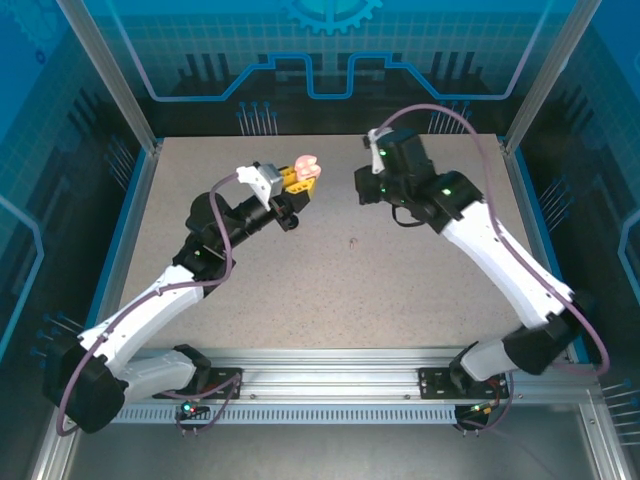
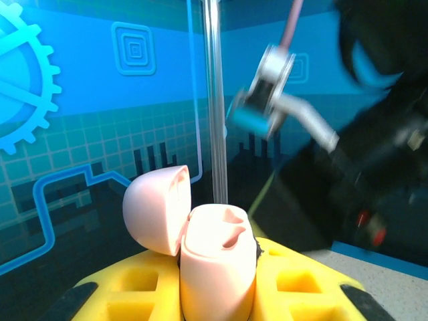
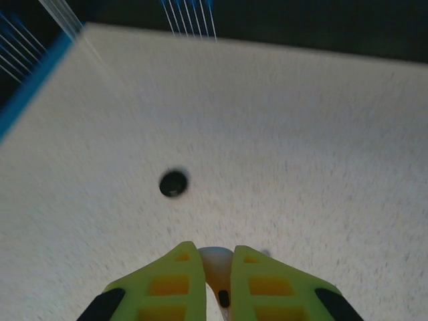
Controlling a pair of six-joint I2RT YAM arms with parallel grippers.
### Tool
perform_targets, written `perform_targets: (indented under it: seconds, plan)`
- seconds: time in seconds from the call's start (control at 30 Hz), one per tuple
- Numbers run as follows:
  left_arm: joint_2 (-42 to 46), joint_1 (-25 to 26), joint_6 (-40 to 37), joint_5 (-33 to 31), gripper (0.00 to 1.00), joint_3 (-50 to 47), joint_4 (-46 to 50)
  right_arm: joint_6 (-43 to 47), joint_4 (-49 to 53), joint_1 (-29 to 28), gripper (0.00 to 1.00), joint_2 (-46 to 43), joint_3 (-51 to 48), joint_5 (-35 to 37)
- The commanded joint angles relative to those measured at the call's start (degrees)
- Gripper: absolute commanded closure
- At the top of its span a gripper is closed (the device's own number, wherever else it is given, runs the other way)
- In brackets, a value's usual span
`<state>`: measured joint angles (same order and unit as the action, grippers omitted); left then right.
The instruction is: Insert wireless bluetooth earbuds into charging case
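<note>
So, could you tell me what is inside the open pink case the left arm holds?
The pink case, lid open, shows moulded pink hollows that look empty. Their depths are hidden by the rim, the lower body by the yellow jaws.

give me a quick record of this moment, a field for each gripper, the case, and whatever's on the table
left gripper: shut on the pink case, held up off the table
pink case: lid hinged open, sockets look empty
right gripper: shut on a small pale piece, likely a pink earbud, above the table
table: one dark round object lying loose, too blurred to identify
task state: earbud not yet in the case, grippers apart and facing each other
</note>
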<state>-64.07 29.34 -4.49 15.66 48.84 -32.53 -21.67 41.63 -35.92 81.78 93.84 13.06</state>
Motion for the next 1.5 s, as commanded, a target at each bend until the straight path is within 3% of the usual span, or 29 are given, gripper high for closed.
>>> perform_targets:
  seconds: [0.0, 0.43, 0.77, 1.47]
  plan:
    - [-0.9, 1.5, -2.3, -0.6, 1.00, -1.3, -4.8, 1.4, -7.2, 0.4, 0.88, -5.4, -0.6, -0.7]
    - [-7.7, 7.4, 0.5, -4.7, 1.00, 1.0, -10.2, -3.1, -30.1, -2.0, 0.87, -14.6, -11.6, -13.5]
    - [-9.6, 8.5, 0.4, -4.9, 1.00, 3.3, -10.1, 0.9, -34.8, -5.8, 0.87, -16.5, -17.4, -13.6]
    - [-8.7, 9.3, -0.1, -4.4, 1.00, 4.2, -9.1, 1.6, -35.0, -5.8, 0.87, -16.1, -20.4, -10.9]
